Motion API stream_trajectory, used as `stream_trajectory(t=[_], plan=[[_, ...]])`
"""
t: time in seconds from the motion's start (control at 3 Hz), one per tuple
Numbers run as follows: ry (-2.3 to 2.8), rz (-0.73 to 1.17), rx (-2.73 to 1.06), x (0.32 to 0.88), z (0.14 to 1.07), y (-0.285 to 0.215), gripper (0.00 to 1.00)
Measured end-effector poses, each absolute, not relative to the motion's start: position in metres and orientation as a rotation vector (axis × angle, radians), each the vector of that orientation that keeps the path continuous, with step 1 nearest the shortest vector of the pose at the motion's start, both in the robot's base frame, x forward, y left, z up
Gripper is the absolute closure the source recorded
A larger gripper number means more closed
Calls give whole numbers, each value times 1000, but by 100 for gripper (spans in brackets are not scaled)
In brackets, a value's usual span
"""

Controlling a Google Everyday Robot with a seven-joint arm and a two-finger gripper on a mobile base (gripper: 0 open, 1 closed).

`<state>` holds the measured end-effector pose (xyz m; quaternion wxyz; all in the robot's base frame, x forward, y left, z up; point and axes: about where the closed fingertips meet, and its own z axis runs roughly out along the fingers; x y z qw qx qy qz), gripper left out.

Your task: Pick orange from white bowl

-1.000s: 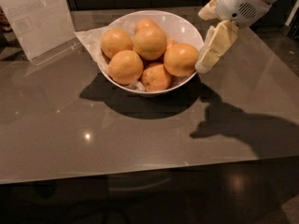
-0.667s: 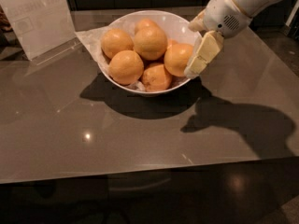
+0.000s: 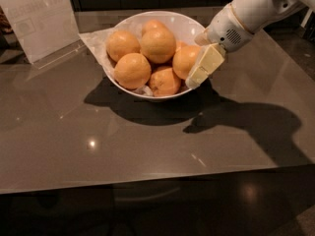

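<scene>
Camera view: white bowl [image 3: 183, 24] on desk [image 3: 147, 146], target orange [image 3: 184, 60] at its right rim. Other oranges [image 3: 157, 44] are packed against the target's left. Crumpled paper sheet [image 3: 92, 37] sits at the bowl's left, sign stand [image 3: 42, 18] right next to it. Gripper [image 3: 196, 58] is at the right rim, fingers apart, lower finger [image 3: 206, 65] against the orange. A second ago it was outside the bowl; bowl and fruit haven't moved.

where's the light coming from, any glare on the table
Camera view: light seems to come from above and behind, as the white bowl and the gripper, at the bowl's right rim beside an orange, cast dark shadows toward the near edge of the table. Camera view: one small glare spot on the table, left of centre, in front of the bowl.
</scene>
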<state>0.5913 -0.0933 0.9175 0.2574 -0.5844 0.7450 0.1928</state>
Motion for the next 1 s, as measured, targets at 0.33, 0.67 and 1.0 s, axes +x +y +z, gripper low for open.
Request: stream_trajectory(t=[0.33, 0.67, 1.0], plan=[[2063, 537, -1552, 595, 904, -94, 0], [2063, 537, -1552, 595, 903, -94, 19], [2063, 537, -1552, 595, 903, -94, 65]])
